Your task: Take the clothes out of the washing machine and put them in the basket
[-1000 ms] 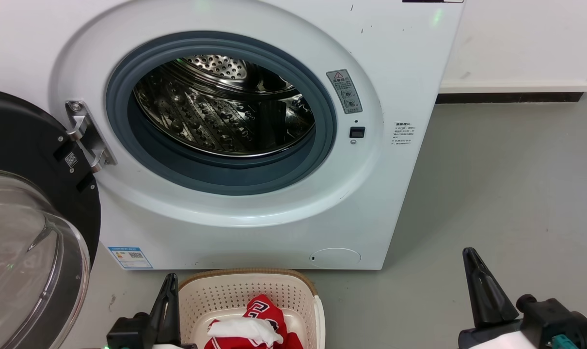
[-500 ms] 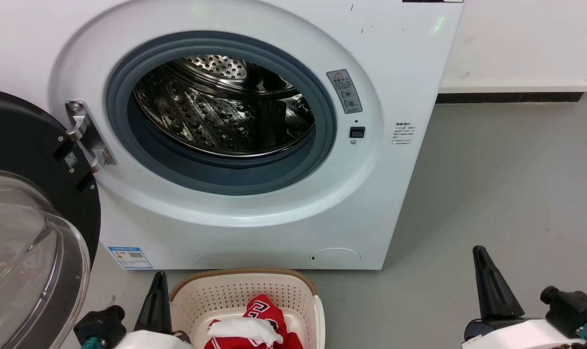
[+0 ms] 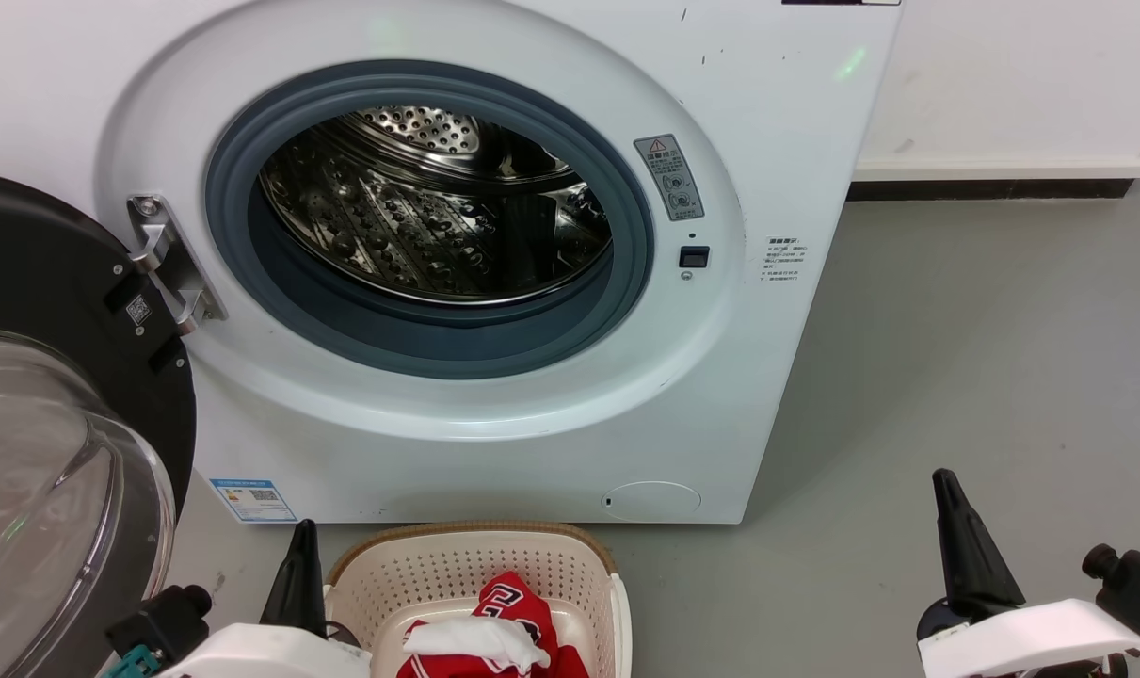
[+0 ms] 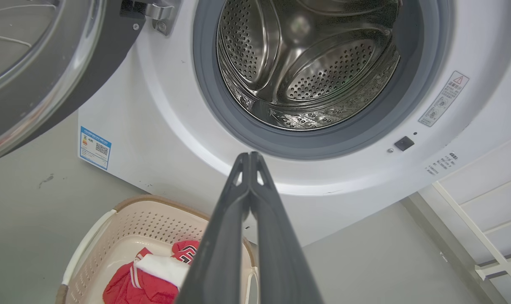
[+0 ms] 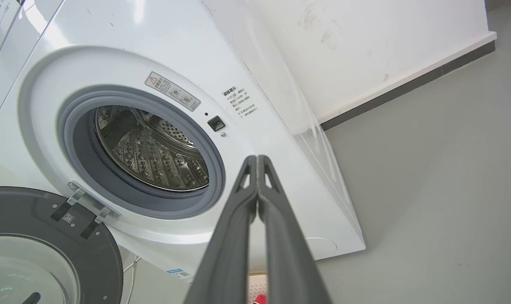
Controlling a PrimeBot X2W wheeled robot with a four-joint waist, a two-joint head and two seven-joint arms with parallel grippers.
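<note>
The white washing machine (image 3: 494, 235) stands open, and its steel drum (image 3: 428, 207) shows bare metal in the head view and both wrist views. The clothes (image 3: 494, 631), red fabric with a white cloth part on top, lie in the cream basket (image 3: 466, 556) on the floor in front of the machine. My left gripper (image 3: 301, 537) is shut, just left of the basket's rim, fingers pressed together with nothing between them (image 4: 249, 158). My right gripper (image 3: 946, 485) is shut and empty over the floor to the right of the machine, its tips touching (image 5: 256, 160).
The machine's black-rimmed glass door (image 3: 52, 452) hangs open on the left, close to my left arm. Grey floor (image 3: 984, 377) stretches to the right, up to a white wall with a dark skirting (image 3: 993, 188). A white frame (image 4: 483, 236) stands right of the machine.
Both arms have moved outward: the left gripper slid left off the basket's edge, the right gripper moved right and lower. The clothes and basket stay put.
</note>
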